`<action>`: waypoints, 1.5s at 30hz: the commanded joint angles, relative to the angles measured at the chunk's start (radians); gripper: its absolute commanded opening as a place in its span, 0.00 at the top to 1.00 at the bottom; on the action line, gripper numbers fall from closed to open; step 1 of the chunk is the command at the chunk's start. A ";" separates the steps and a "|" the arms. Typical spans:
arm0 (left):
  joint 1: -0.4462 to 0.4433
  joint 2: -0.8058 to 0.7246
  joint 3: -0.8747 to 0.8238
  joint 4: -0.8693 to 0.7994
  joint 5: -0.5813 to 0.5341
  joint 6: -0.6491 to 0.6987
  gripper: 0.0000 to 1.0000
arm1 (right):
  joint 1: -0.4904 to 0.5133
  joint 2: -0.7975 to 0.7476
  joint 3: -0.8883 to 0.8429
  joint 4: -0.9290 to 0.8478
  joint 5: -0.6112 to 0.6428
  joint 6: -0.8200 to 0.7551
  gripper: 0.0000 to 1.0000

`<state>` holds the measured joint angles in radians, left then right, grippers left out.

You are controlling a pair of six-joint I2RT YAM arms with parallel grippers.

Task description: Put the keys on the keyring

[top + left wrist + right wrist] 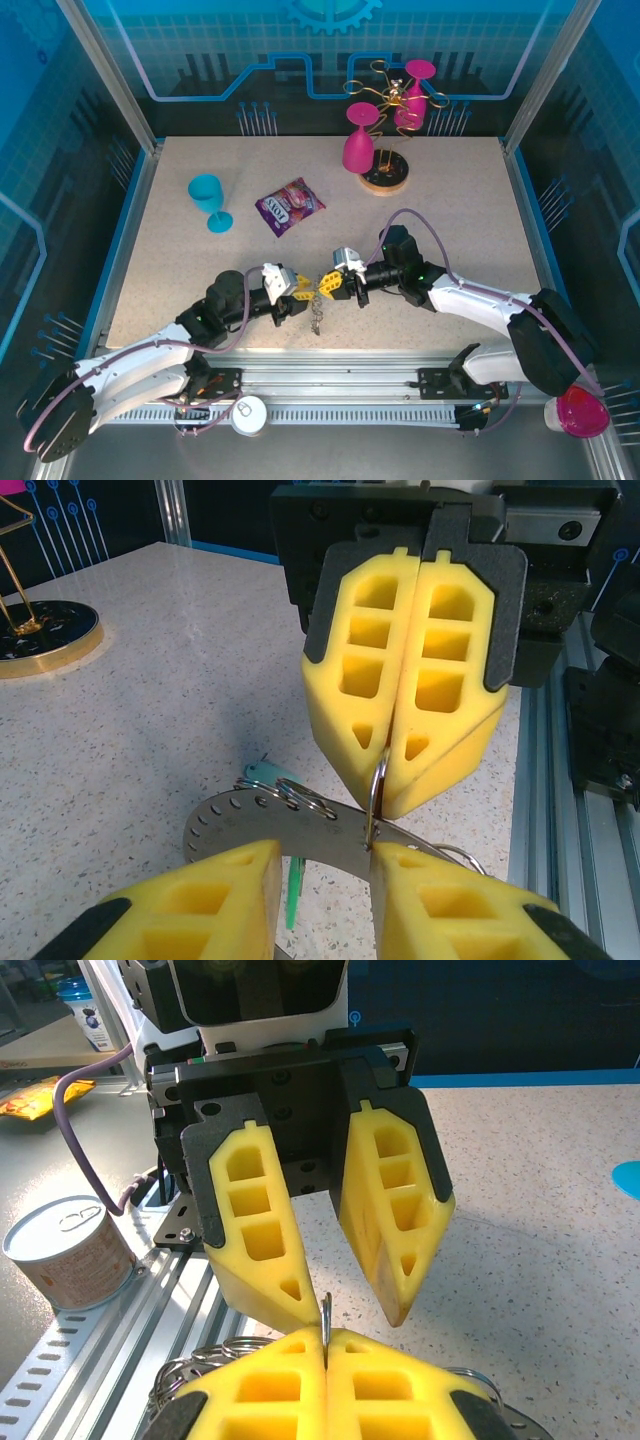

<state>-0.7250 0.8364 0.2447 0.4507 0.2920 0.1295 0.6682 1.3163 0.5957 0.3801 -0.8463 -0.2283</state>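
Observation:
My two grippers meet tip to tip near the table's front edge. The right gripper [335, 283] [326, 1335] is shut on a small wire loop [377, 785] threaded through a hole in the keyring [300, 825]. The keyring is a flat metal band with holes and a fringe of loops [200, 1360], and it dangles below the tips [317, 318]. The left gripper [305, 288] [325, 850] has its jaws apart, and the band lies across their tips. A pale green key head [262, 772] peeks from behind the band. A bright green key [292, 885] hangs under it.
A purple snack packet [290, 205], a blue cup [208, 198] and a gold glass rack [385, 178] with pink glasses stand farther back. A tin can [249, 413] sits on the front metal rail near the left arm's base.

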 commanded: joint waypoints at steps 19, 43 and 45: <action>-0.008 0.033 0.005 0.097 0.044 0.046 0.98 | 0.033 0.027 0.027 -0.011 -0.023 -0.015 1.00; -0.148 -0.022 0.259 -0.491 -0.252 0.718 1.00 | 0.107 -0.139 0.065 -0.359 0.349 -0.295 0.76; -0.150 -0.033 0.245 -0.477 -0.229 0.742 1.00 | 0.109 -0.131 0.064 -0.360 0.329 -0.298 0.76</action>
<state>-0.8658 0.8314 0.4961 -0.0807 0.0555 0.7910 0.7609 1.1728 0.6746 -0.0059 -0.4675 -0.5087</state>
